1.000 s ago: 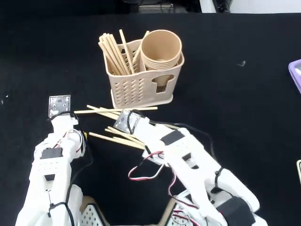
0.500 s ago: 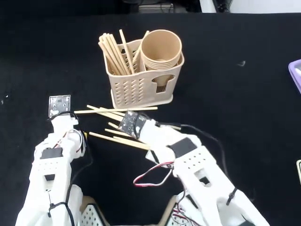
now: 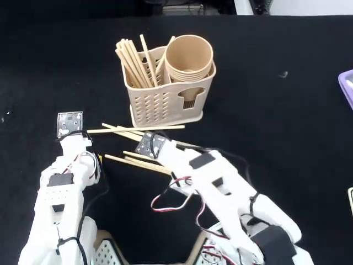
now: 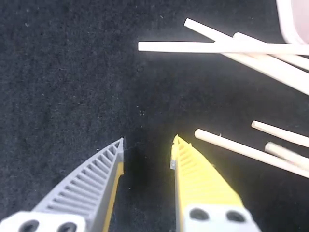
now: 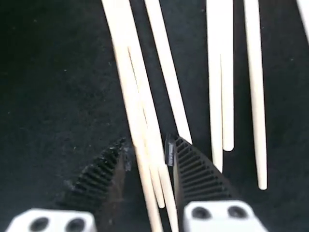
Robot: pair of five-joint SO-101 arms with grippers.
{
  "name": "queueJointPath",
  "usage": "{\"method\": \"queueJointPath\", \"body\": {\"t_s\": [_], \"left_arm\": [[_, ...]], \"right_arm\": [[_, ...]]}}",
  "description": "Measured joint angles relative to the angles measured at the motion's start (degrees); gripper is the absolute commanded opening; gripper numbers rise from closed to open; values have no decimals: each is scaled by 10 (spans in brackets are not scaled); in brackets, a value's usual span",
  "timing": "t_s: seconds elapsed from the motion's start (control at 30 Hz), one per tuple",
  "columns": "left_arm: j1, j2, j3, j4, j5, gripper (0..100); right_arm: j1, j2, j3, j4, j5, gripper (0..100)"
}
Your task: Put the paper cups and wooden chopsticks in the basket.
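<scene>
A beige slotted basket (image 3: 165,102) stands at the back of the black table. It holds a stack of paper cups (image 3: 188,55) and a bundle of wooden chopsticks (image 3: 134,61). Several loose chopsticks (image 3: 135,130) lie flat in front of it. My right gripper (image 5: 145,140) is low over that pile, open by a narrow gap, with three chopsticks (image 5: 137,96) lying between its black fingers. My left gripper (image 4: 147,139) hangs open over bare cloth, and the ends of the loose chopsticks (image 4: 231,47) lie just beyond its tips.
The right arm (image 3: 215,182) stretches in from the front toward the pile, and the left arm (image 3: 60,187) stands beside it at the front left. A purple object (image 3: 347,85) shows at the right edge. Black cloth surrounds the basket.
The right arm swung its wrist slightly right and forward half a second ago, then came back left over the loose chopsticks. The left arm, basket and cups have stayed put.
</scene>
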Motion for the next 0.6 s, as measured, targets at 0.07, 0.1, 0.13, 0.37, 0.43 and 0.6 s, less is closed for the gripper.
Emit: {"method": "queueJointPath", "body": {"t_s": [0.07, 0.1, 0.13, 0.37, 0.43, 0.6], "left_arm": [[0, 0, 0, 0, 0, 166], [0, 0, 0, 0, 0, 166], [0, 0, 0, 0, 0, 166], [0, 0, 0, 0, 0, 166], [0, 0, 0, 0, 0, 166], [0, 0, 0, 0, 0, 166]], "right_arm": [[2, 1, -4, -3, 0, 18], [2, 1, -5, -3, 0, 8], [2, 1, -5, -4, 0, 11], [1, 2, -13, -1, 0, 11], [0, 2, -13, -1, 0, 11], [0, -56, -13, 30, 0, 11]]}}
